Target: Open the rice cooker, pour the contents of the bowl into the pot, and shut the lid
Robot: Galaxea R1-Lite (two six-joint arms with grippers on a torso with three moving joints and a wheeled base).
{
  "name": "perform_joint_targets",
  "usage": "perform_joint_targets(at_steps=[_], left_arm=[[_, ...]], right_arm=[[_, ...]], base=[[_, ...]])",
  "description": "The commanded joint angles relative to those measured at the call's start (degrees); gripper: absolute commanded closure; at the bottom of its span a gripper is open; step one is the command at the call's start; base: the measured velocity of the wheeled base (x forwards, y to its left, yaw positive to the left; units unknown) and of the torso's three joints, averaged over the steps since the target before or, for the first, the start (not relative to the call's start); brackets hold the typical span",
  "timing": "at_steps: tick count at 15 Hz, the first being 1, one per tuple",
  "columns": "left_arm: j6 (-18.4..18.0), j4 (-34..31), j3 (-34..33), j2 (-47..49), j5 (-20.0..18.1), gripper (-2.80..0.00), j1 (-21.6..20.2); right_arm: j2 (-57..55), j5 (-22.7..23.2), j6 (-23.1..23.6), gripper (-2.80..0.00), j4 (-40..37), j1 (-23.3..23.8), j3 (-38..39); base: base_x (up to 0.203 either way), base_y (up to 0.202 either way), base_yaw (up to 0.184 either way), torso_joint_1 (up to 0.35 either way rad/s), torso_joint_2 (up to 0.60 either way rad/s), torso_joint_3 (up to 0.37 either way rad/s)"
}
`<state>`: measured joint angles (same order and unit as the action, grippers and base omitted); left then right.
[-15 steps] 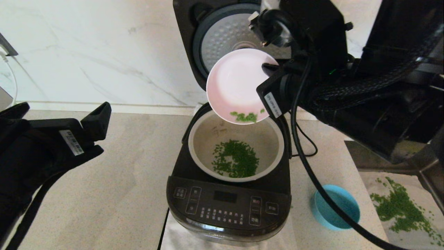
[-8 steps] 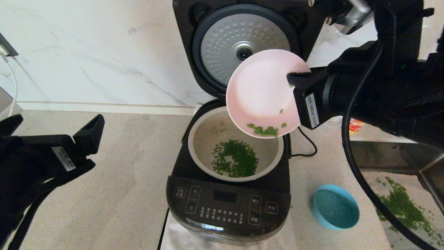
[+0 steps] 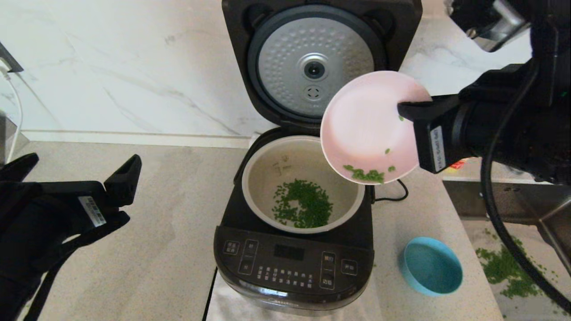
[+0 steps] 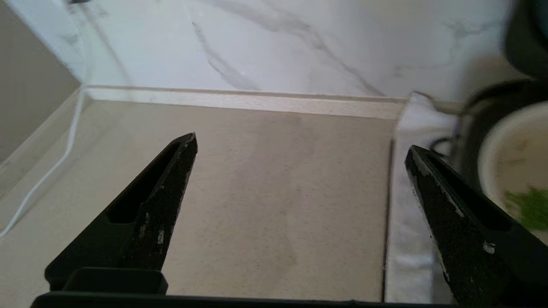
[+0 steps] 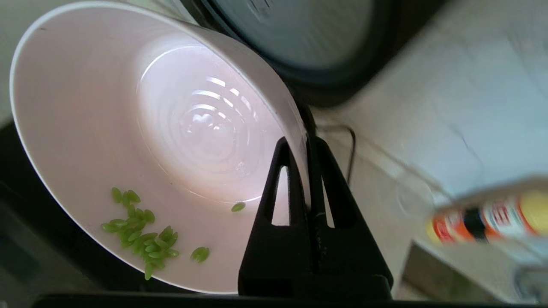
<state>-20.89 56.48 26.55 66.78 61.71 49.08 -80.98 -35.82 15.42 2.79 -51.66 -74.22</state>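
The black rice cooker (image 3: 292, 263) stands open, its lid (image 3: 314, 62) raised with the dimpled silver underside facing me. Green grains (image 3: 303, 209) lie heaped in the cream pot (image 3: 256, 187). My right gripper (image 3: 408, 109) (image 5: 302, 143) is shut on the rim of the pale-pink bowl (image 3: 363, 120) (image 5: 85, 107), held tilted steeply in the air over the cooker's right back corner. A few green grains (image 3: 366, 174) (image 5: 141, 241) cling near the bowl's low edge. My left gripper (image 3: 76, 167) (image 4: 299, 145) hangs open over the counter left of the cooker, holding nothing.
A blue bowl (image 3: 430, 272) sits on the counter right of the cooker. The black power cord (image 3: 395, 191) loops behind the cooker's right side. Spilled green grains (image 3: 502, 267) lie in the sink area at far right. A marble wall (image 3: 111, 67) stands behind.
My right gripper has carried the tilted pink bowl rightward, from above the pot to above the cooker's right back corner. The lid's underside is now mostly uncovered. My left arm shifted only slightly.
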Motion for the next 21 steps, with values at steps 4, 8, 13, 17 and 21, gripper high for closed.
perform_joint_targets(at_steps=[4, 8, 13, 17, 21], left_arm=[[-0.31, -0.29, -0.45, -3.06, 0.52, -2.8, -8.59], [-0.64, -3.54, -0.5, -3.42, 0.52, -2.8, -20.82], [-1.69, -4.66, -1.43, -16.56, 0.33, -2.8, -30.47], [-1.78, -5.14, -5.55, -27.06, 0.34, -2.8, -38.88], [-1.86, -5.74, -18.38, -39.61, -0.25, -2.8, -44.21]], right_arm=[[9.85, -0.23, -0.39, 0.0, -1.03, 3.52, 6.45], [14.12, -0.17, -0.29, 0.0, -0.95, 6.57, 8.37], [17.61, 0.14, 0.05, 0.0, -0.96, 11.47, 9.77], [18.15, 0.18, 0.27, 0.0, -0.4, 14.28, 10.53], [17.52, 0.4, 0.23, 0.0, -0.54, 15.57, 9.8]], base=[[0.0, 0.0, 0.0, 0.0, 0.0, 0.0], [0.0, 0.0, 0.0, 0.0, 0.0, 0.0], [0.0, 0.0, 0.0, 0.0, 0.0, 0.0], [0.0, 0.0, 0.0, 0.0, 0.0, 0.0], [0.0, 0.0, 0.0, 0.0, 0.0, 0.0]])
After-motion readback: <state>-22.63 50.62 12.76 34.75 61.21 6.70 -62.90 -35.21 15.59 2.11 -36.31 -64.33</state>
